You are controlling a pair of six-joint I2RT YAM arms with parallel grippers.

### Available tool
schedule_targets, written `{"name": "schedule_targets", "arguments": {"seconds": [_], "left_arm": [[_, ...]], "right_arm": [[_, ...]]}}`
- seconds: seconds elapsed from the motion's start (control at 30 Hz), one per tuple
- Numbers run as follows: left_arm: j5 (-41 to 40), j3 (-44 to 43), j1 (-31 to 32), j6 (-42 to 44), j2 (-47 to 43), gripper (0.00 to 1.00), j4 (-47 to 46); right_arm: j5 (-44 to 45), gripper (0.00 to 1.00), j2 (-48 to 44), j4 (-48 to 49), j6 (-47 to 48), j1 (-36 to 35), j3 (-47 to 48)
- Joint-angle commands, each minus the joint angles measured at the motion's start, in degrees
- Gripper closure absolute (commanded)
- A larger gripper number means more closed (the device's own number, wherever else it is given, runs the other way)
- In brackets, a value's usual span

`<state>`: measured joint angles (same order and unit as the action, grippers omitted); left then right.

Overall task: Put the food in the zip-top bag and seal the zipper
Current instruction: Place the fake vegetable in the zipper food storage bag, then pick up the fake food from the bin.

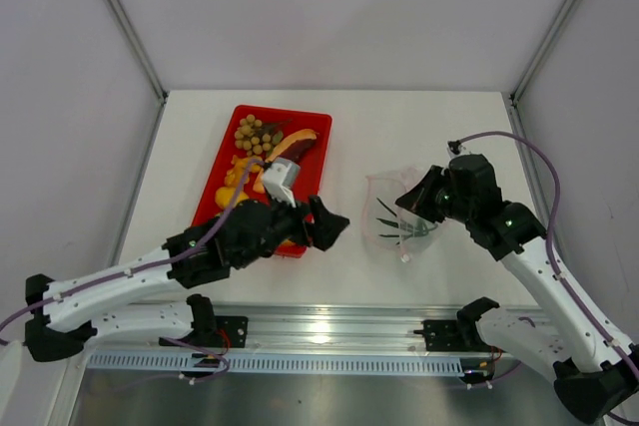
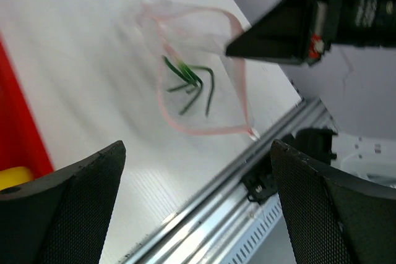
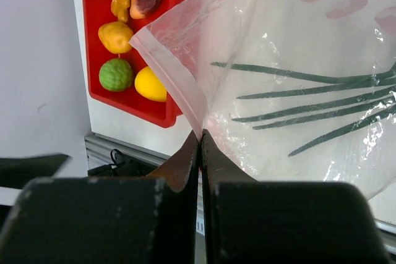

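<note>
The clear zip-top bag (image 1: pixel 391 197) hangs from my right gripper right of centre with the green onion (image 1: pixel 404 227) inside it. My right gripper (image 1: pixel 411 202) is shut on the bag's mouth edge, pinching the pinkish zipper (image 3: pixel 179 72) and lifting that edge; the bag (image 3: pixel 297 41) and onion (image 3: pixel 309 103) fill the right wrist view. My left gripper (image 1: pixel 337 226) is open and empty, between the tray and the bag (image 2: pixel 198 72). The grape cluster (image 1: pixel 255 134), meat slice (image 1: pixel 297 143), orange bits (image 1: pixel 240 172), lime (image 3: pixel 116 73), mango (image 3: pixel 150 83) and orange fruit (image 3: pixel 116 36) sit in the tray.
The red rectangular tray (image 1: pixel 285 110) stands left of centre, partly covered by my left arm. A metal rail (image 1: pixel 329 331) runs along the table's near edge. Walls and frame posts close in the table on three sides.
</note>
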<state>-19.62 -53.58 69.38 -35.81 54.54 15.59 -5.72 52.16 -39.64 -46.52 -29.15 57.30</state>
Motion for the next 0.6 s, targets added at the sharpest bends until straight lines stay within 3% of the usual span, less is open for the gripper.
{"name": "schedule_targets", "arguments": {"seconds": [0.0, 0.13, 0.27, 0.4, 0.57], "left_arm": [[-7.4, -0.7, -5.5, 1.5, -3.5, 0.01, 6.4], [-0.3, -3.1, -20.7, -0.3, -1.8, 0.01, 16.4], [6.0, -4.3, -29.6, 1.5, 3.4, 0.01, 16.0], [12.9, -8.1, -36.0, 2.8, 15.8, 0.01, 15.1], [23.6, -8.6, -46.9, -8.0, 25.3, 0.05, 14.6]], "right_arm": [[-2.9, 1.0, -0.4, 0.7, 3.4, 2.6, 2.8], [-4.9, 1.0, 0.3, 0.2, 6.4, 5.1, 3.2], [-6.5, 1.0, 1.5, 0.4, 9.0, 6.0, 3.8], [-7.4, 1.0, 2.6, 0.4, 10.7, 6.4, 4.6], [-7.5, 1.0, 3.0, -0.3, 13.0, 7.4, 5.7]]}}
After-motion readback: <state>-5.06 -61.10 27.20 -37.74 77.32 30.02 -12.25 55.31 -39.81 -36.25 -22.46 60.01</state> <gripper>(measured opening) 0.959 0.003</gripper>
